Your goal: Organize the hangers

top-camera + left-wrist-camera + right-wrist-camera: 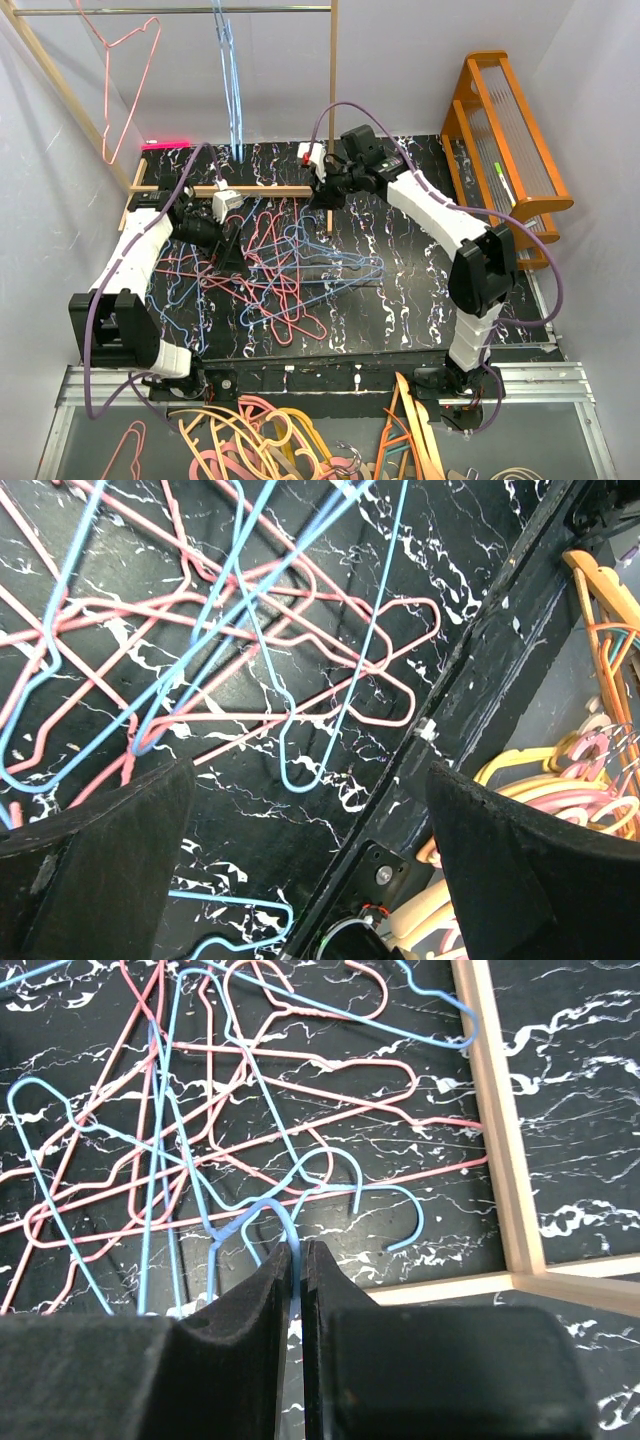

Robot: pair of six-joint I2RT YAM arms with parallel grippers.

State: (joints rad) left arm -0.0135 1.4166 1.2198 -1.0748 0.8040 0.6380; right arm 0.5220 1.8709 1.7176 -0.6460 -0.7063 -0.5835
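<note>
Black marble-patterned table (pixel 420 300) carries a wooden-framed rack with a metal rod (pixel 332 100) at its far side. One hung pink-red wire hanger (pixel 130 80) and hung light blue wire hangers (pixel 232 90) are kept apart, presumably by colour. Tangled pile of wire hangers (pixel 270 270) lies mid-table. One light blue wire hanger (pixel 262 1204) is pinched at its hook by the right gripper (pixel 300 1245), jaws nearly closed, judged for drawing it free. Left gripper (pixel 310 770) is held wide above the pile, gripping nothing

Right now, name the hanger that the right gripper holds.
The light blue hanger whose hook is pinched in the shut right gripper. The other hangers lie loose, blue and pink tangled together.
</note>
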